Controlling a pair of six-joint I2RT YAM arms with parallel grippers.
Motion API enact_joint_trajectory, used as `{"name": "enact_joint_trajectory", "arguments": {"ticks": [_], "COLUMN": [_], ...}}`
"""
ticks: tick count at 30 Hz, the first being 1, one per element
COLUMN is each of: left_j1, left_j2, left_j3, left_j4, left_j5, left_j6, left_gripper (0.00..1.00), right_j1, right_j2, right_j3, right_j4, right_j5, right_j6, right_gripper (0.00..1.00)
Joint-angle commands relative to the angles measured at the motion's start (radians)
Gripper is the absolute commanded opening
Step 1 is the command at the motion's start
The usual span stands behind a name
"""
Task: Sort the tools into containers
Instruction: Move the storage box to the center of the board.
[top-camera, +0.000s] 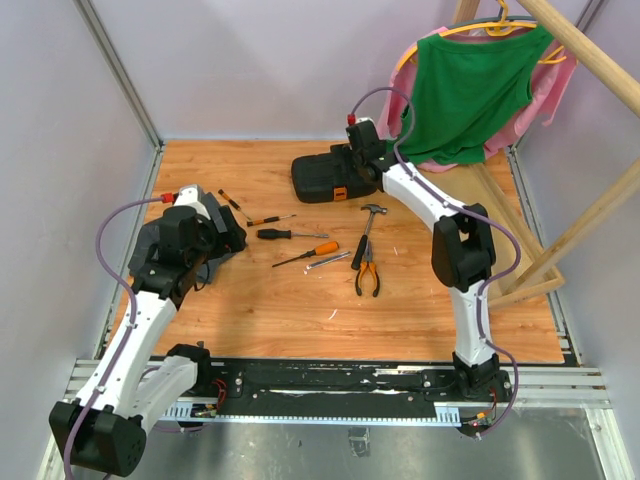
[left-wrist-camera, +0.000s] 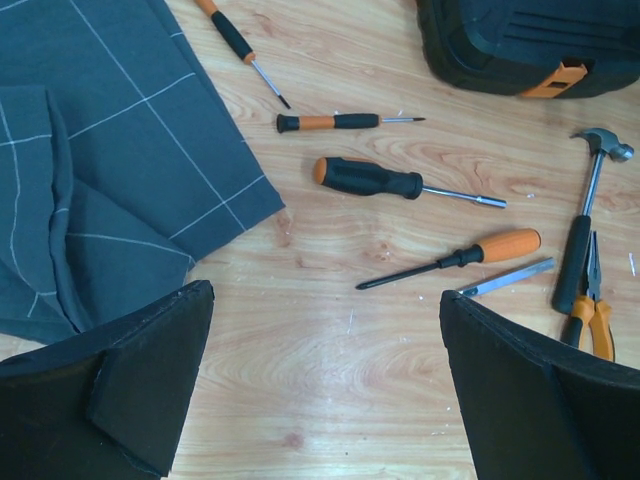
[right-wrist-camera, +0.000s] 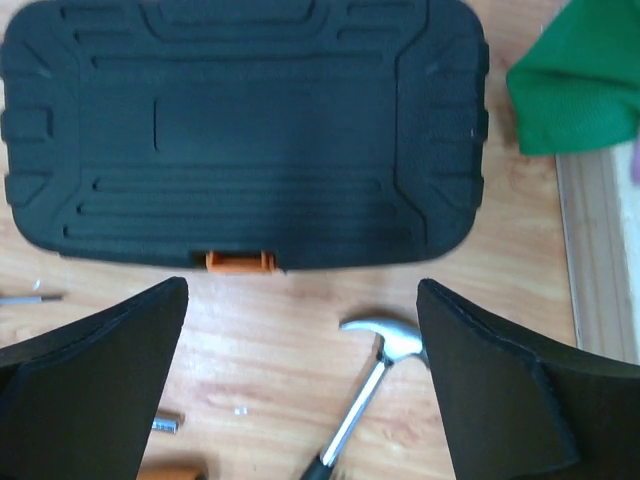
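The black tool case (top-camera: 318, 178) lies shut at the back of the table, its orange latch (right-wrist-camera: 240, 262) facing the tools. The claw hammer (top-camera: 367, 227), the orange-black pliers (top-camera: 367, 276) and several screwdrivers (top-camera: 290, 234) lie loose mid-table. My right gripper (top-camera: 358, 165) hangs open and empty over the case's front edge (right-wrist-camera: 240, 130), with the hammer head (right-wrist-camera: 392, 341) between its fingertips in the right wrist view (right-wrist-camera: 300, 290). My left gripper (top-camera: 226, 238) is open and empty (left-wrist-camera: 325, 300) above bare wood. The screwdrivers (left-wrist-camera: 390, 180), hammer (left-wrist-camera: 582, 240) and pliers (left-wrist-camera: 596, 312) lie beyond it.
A dark grey folded cloth (left-wrist-camera: 100, 150) lies at the left under the left wrist. A green shirt (top-camera: 470, 90) on a hanger and slanted wooden poles (top-camera: 570, 235) stand at the back right. A short steel bar (left-wrist-camera: 508, 278) lies by the orange-handled screwdriver. Walls enclose the table.
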Motion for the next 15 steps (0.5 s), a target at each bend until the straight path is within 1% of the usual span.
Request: {"name": "enact_joint_trajectory", "arguments": {"ticks": [1, 9, 11, 15], "left_j1": [0.009, 0.01, 0.009, 0.009], "left_j2": [-0.003, -0.025, -0.025, -0.022], "left_j3": [-0.008, -0.013, -0.013, -0.015], "left_j4": [0.037, 0.045, 0.048, 0.055], "left_j5": [0.052, 0.065, 0.075, 0.101], "left_j6": [0.031, 0.036, 0.04, 0.045], "left_gripper": [0.99, 0.99, 0.99, 0.99], "right_j1": [-0.028, -0.057, -0.066, -0.084], "right_j2": [0.078, 0.283, 0.315, 0.354], "right_j3": [0.132, 0.389, 0.417, 0.416], "right_j4": [0.001, 0.014, 0.045, 0.14], "right_j5": [-0.008, -0.054, -0.053, -0.054], "right_j6": [-0.028, -0.036, -0.034, -0.033], "right_gripper": [0.98, 0.99, 0.99, 0.98]}}
